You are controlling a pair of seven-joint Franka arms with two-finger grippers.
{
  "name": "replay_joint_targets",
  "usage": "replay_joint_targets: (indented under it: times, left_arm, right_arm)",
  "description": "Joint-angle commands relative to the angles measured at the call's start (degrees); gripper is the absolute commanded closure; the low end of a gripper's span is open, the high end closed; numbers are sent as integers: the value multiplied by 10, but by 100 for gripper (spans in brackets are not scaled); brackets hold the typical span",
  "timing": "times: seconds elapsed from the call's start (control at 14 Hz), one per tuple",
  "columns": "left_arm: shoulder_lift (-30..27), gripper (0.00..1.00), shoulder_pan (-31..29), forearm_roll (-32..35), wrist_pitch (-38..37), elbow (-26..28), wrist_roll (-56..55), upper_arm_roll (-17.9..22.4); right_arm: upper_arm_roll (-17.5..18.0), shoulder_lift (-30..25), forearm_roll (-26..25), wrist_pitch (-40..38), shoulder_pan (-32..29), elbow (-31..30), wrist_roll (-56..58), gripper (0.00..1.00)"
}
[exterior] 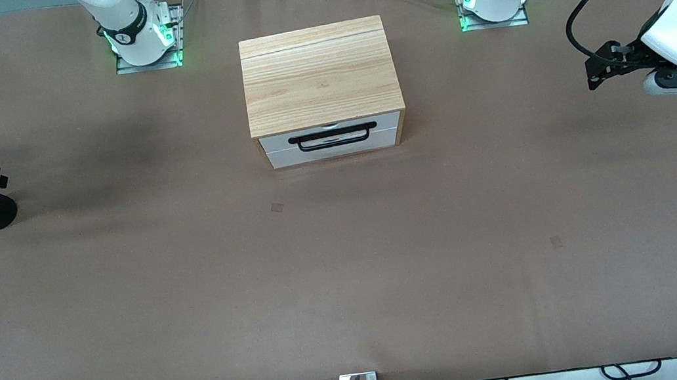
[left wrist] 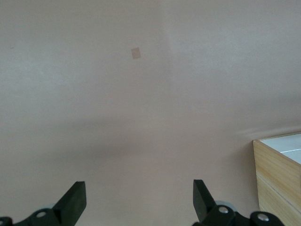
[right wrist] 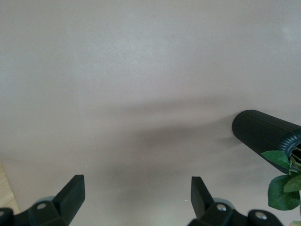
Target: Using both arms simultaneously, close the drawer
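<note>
The light-wood box (exterior: pixel 320 80) is standing in the middle of the tabletop (exterior: pixel 349 268), near the arms' bases. Its drawer (exterior: pixel 330 133) is facing the front camera, with the black bar handle (exterior: pixel 333 137) across the white front. The front is looking almost level with the box, so I am judging that the drawer is nearly or fully in; I cannot tell if a small gap is remaining.

The left claw (exterior: pixel 592 73) is hanging over the tabletop at the left arm's end, well apart from the box, and its fingers (left wrist: pixel 75 200) are standing wide with nothing between them. The right claw (right wrist: pixel 136 197) is over the right arm's end, also wide and empty, beside a black ribbed cylinder (right wrist: pixel 265 136) with green leaves (right wrist: pixel 282 174).

The risk from here is coming from timing. If one claw is reaching the front before the other, the push could turn the box or jam the drawer askew. The right arm could also be knocking the cylinder when it is swinging toward the box.
</note>
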State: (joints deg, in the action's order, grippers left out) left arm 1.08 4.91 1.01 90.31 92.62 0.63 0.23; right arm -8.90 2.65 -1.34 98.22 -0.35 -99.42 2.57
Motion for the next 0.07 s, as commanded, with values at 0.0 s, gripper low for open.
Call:
replay_joint_targets:
  times: [0.0]
  left_arm:
    - [8,0,1,13,-15,-20,-5,-6]
  right_arm:
    - [12,-12,-9,3,-10,-11,8,0]
